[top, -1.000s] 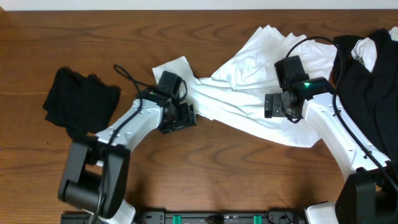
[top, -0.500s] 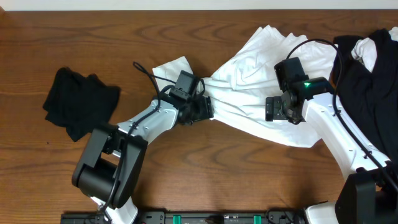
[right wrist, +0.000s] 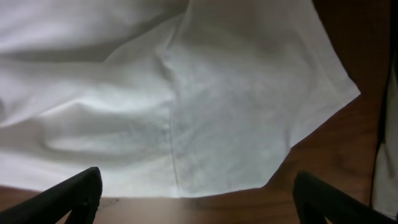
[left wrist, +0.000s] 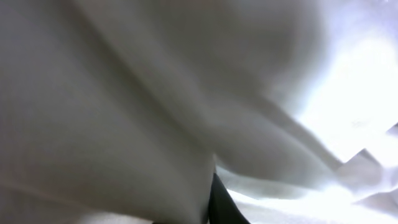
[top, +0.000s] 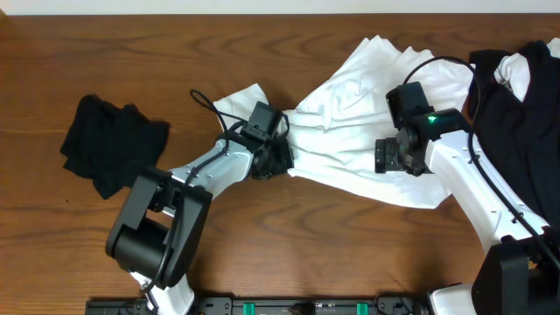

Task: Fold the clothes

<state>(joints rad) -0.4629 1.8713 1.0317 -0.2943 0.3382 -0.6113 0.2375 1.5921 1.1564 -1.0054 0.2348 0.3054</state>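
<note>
The left gripper (top: 278,157) is buried in the white T-shirt (top: 350,96), its jaws now shut. The right gripper (right wrist: 198,180) hovers above it, jaws apart.

Since a second ago, swung the left end effector (top: 282,162) up and rightward across the desk (top: 289,236), off bare wood and into the narrow bunched part of the white T-shirt (top: 350,96). Now pressed against cloth there, with blurred white fabric filling the left wrist view. Brought the left arm's elbow and lower link rightward too, and the black cable loop (top: 206,101) along with them. Eased back slightly leftward in the last half second. Lowered the right end effector (top: 383,156) a touch in the overhead view.
</note>
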